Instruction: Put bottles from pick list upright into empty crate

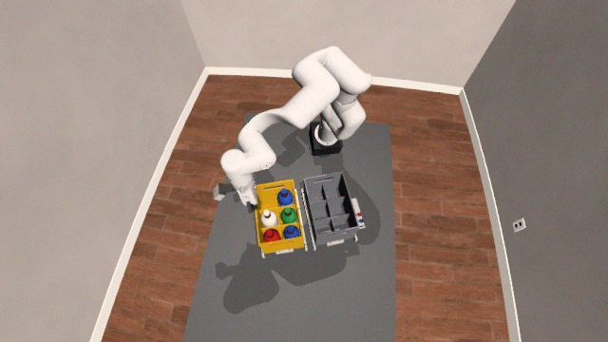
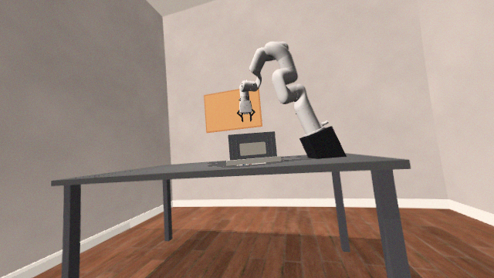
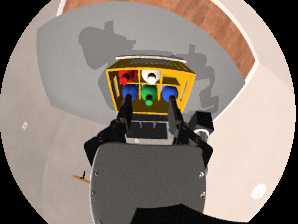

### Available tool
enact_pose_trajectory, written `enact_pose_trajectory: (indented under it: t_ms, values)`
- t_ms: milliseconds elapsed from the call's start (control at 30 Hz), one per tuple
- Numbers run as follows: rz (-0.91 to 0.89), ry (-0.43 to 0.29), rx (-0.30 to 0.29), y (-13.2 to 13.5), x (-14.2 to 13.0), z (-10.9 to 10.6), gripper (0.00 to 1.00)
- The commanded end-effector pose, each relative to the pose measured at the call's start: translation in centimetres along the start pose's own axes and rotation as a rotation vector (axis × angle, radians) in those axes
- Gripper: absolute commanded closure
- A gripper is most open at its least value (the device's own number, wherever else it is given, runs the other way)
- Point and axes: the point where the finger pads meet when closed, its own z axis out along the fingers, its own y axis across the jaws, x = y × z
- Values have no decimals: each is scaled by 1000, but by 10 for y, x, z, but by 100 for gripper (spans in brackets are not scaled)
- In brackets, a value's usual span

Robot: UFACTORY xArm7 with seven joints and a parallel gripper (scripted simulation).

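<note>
The yellow crate [image 1: 279, 247] [image 3: 112, 90] holds five upright bottles: a red bottle [image 1: 272, 236] [image 3: 126, 76], a white bottle [image 1: 269, 218] [image 3: 151, 76], a green bottle [image 1: 289, 216] [image 3: 148, 91] and two blue ones, the end blue bottle [image 1: 285, 198] [image 3: 170, 92] and the corner blue bottle [image 1: 291, 232] [image 3: 130, 92]. One compartment beside the white bottle is empty. The grey crate [image 1: 335, 234] [image 2: 252, 135] shows no bottles. The pick list [image 1: 355, 206] shows small red and blue marks, too small to read. My gripper [image 1: 253, 206] [image 2: 246, 120] is open and empty, high above the yellow crate's outer side.
The crates stand side by side on the dark grey table [image 1: 351, 294] [image 2: 135, 174], with thin white strips around them. The robot base [image 1: 326, 144] [image 2: 323, 143] stands behind the grey crate. An orange panel [image 2: 221, 112] is on the wall in the exterior view.
</note>
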Motion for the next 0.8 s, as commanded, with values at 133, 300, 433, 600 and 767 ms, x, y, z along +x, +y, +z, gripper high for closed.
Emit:
enact_pose_trajectory:
  t_ms: [133,300,433,600,767]
  values:
    - [1,4,2,9,27,-7,35]
    - [1,4,2,9,27,-7,35]
    - [1,4,2,9,27,-7,35]
    - [1,4,2,9,27,-7,35]
    - [0,4,2,9,27,-7,35]
